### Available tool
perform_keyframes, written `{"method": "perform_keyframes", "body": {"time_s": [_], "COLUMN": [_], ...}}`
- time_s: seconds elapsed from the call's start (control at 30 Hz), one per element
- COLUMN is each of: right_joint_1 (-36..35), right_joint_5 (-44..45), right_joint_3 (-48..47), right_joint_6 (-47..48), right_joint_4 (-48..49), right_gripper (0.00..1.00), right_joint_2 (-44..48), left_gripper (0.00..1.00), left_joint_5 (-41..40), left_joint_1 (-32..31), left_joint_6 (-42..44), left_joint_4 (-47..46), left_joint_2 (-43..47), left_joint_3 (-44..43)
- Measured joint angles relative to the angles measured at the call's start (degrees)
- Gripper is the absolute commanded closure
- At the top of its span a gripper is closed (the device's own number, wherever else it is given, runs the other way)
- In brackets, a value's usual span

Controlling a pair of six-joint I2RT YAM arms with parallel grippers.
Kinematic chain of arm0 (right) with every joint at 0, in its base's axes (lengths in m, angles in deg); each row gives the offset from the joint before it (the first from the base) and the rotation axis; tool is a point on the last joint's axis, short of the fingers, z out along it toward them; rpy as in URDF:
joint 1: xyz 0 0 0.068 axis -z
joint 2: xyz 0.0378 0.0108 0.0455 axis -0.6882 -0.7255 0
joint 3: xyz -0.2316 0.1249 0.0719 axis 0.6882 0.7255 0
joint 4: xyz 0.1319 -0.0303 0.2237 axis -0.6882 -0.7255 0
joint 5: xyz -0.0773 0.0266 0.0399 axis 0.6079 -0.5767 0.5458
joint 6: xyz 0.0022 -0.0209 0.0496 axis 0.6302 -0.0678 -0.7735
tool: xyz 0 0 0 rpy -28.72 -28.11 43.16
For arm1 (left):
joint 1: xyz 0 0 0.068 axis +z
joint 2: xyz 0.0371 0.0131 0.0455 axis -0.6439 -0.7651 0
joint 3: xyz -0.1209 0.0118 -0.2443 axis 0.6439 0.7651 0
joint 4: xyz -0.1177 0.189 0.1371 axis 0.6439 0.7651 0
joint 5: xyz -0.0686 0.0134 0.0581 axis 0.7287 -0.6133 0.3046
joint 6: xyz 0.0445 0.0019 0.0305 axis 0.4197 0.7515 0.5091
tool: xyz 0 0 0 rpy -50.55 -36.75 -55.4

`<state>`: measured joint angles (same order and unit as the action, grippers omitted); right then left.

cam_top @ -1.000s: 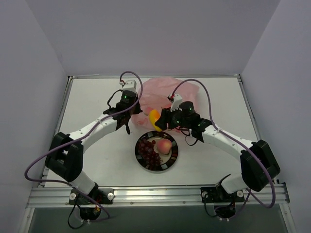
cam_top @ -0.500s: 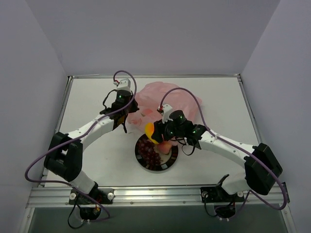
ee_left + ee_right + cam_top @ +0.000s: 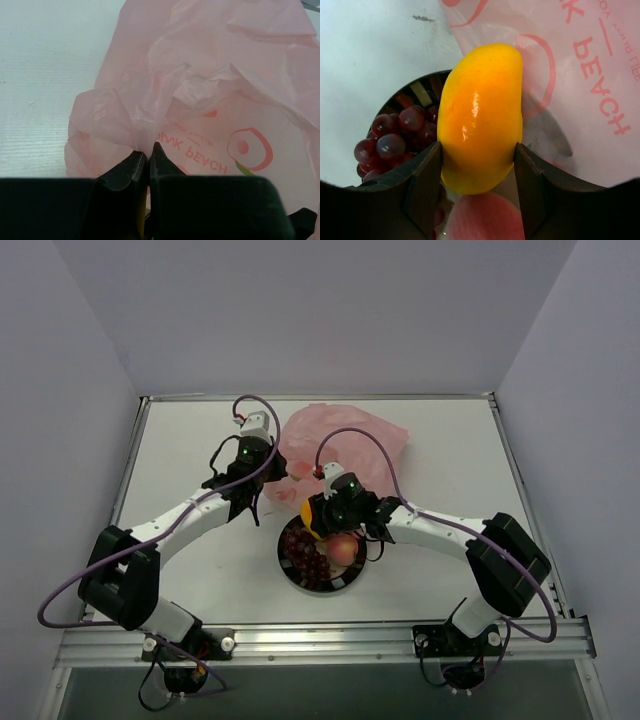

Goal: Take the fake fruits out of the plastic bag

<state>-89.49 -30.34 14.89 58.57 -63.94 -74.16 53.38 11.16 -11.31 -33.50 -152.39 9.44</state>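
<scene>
— What does the place look like?
— A white tabletop (image 3: 180, 440), boxed in by plain pale walls (image 3: 320, 320) on three sides.
— And the containers?
— A crinkly pink bag (image 3: 345, 430) lies toward 12 o'clock. A round dark-rimmed dish (image 3: 320, 587) sits just beside it, at its 6 o'clock. The dish holds grapes (image 3: 302, 548) at 9 o'clock and a peach (image 3: 343, 548) at 3.
— The mango (image 3: 482, 115)?
— Out of the bag, pinched across its middle by the right pincer (image 3: 476, 150), over the dish's 11 o'clock rim.
— The left pincer (image 3: 145, 150)?
— Pressed together on a fold at the bag's 8 o'clock edge.
</scene>
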Motion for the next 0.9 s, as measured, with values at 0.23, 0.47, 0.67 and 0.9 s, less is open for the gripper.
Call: {"method": "perform_keyframes", "body": {"time_s": [0.23,0.47,0.67,0.9], "right_joint_1": [-0.24,2.05,14.86,20.33], "right_joint_5": [3.54,5.79,2.05,-6.23], "right_joint_3": [-1.07,-4.92,-16.65,-31.82], "right_joint_6": [0.74,2.71,5.01,4.68], "right_joint_4": [-0.13,-1.64,4.20,5.92], "right_gripper": [0.20,0.21,0.36,0.20], "right_joint_2": [-0.02,0.00,-6.23,-20.55], "left_gripper": [0.98,0.98,0.98,0.98], "left_joint_5": [-0.02,-1.09,-4.00,-5.77], "left_joint_1": [-0.33,-0.61,-1.81,-3.28], "left_joint_6": [-0.07,-0.17,-1.14,-1.57], "left_joint_4": [-0.57,-1.51,-4.11,-6.84], "left_joint_2": [0.94,1.84,6.40,4.72], "left_joint_3": [0.70,0.85,5.33,7.10]}}
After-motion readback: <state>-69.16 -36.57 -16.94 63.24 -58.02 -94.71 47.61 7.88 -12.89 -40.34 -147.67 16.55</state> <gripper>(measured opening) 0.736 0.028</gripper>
